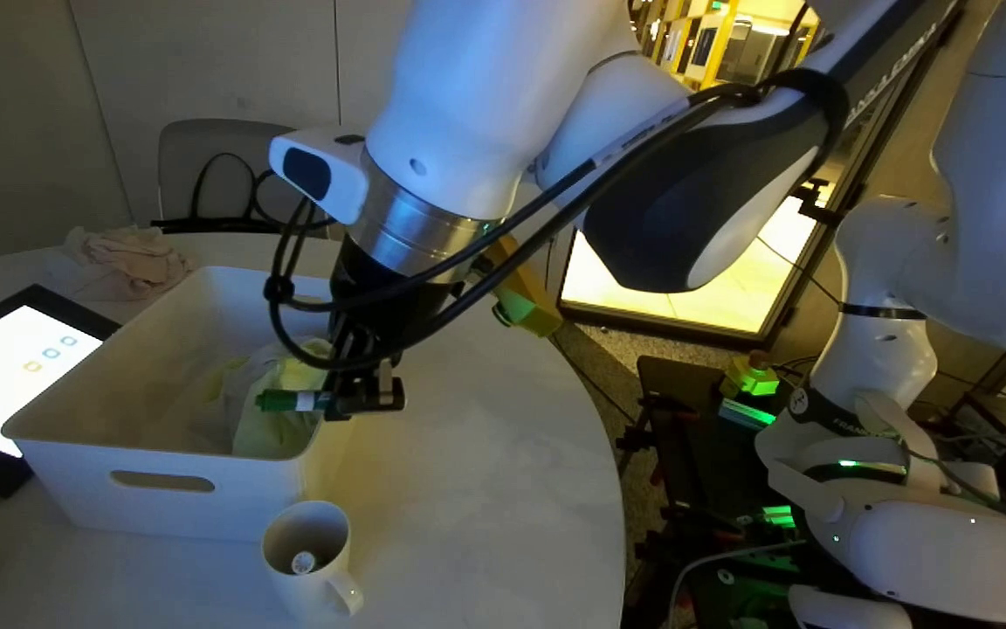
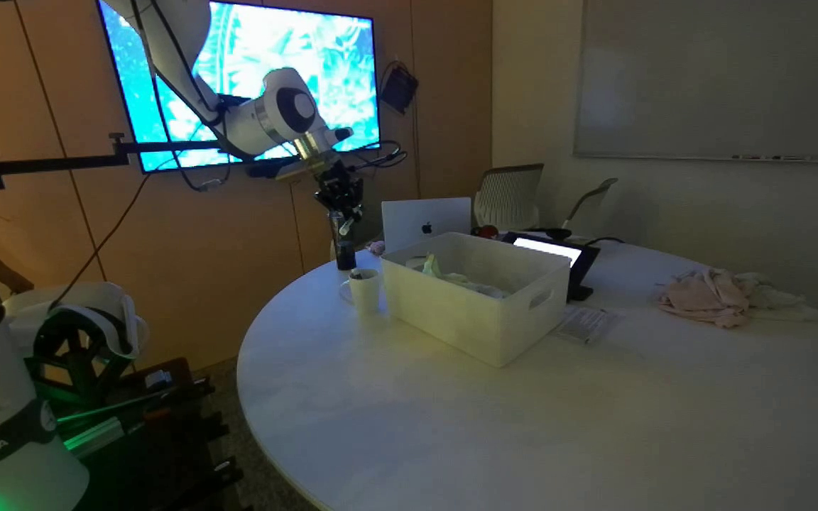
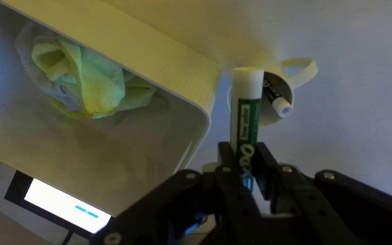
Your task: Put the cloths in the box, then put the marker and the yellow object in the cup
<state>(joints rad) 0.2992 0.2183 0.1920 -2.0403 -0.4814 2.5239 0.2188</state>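
Gripper [image 3: 243, 149]: clamped on the green marker [image 3: 247, 117], with one black fingertip [image 3: 225, 151] against each side of the barrel.
Green marker: held in the air near a corner of the white bin [image 1: 180, 511]; pokes white end first beyond the fingertips in the wrist view, and in an exterior view juts green end first to the opposite side, with a long axis nearer level than upright.
White mug [image 2: 366, 292]: upright on the tabletop [image 2: 522, 426], just beside that corner and lower than the gripper; overlapped at the mouth by the marker's white end in the wrist view, with a height gap hard to judge. Contains a leaning black-labelled marker [image 3: 277, 98].
Marker to mug: probably calls for tipping toward upright, then lowering white end first; could snag on the rim or the black-labelled marker.
White bin: standing on the tabletop, with the cloths [image 3: 94, 78] bunched yellow-green and grey-white near one long wall.
Pink fabric [image 2: 707, 298]: heaped well apart, past the bin, near the tabletop's edge.
Robot arm [image 1: 477, 96]: reaches in from off the tabletop's rounded edge, high above the mug, bent downward at the wrist.
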